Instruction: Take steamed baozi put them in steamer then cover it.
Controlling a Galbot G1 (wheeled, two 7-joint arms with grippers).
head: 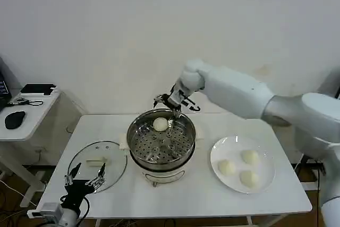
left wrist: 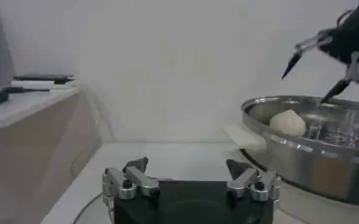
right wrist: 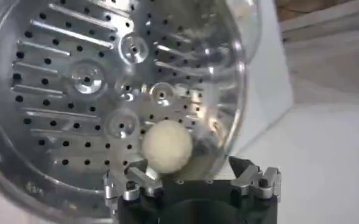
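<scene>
The right end effector [head: 171, 102] hovers just above the far rim of the steamer [head: 161, 141], its fingers spread wide with nothing between them. Directly below it, one steamed baozi [head: 160, 124] rests on the perforated basket floor, close to the steamer's far wall; the right wrist view shows this bun [right wrist: 166, 148] lying free of the fingertips [right wrist: 138, 165]. It is the single bun inside the pot.

To the steamer's right, a white plate [head: 218, 154] sits on the table [head: 191, 198] and carries three more buns [head: 239, 167], well apart from the pot. That makes four buns in all: one in the steamer, three on the plate.

To the steamer's left, the cover [head: 110, 151] lies flat on the table, its cream bar handle up, its edge near the steamer's base. The left end effector [head: 85, 174] waits above the cover's near edge, fingers open and empty; in the left wrist view, its two fingertips [left wrist: 135, 165] stand well apart.
</scene>
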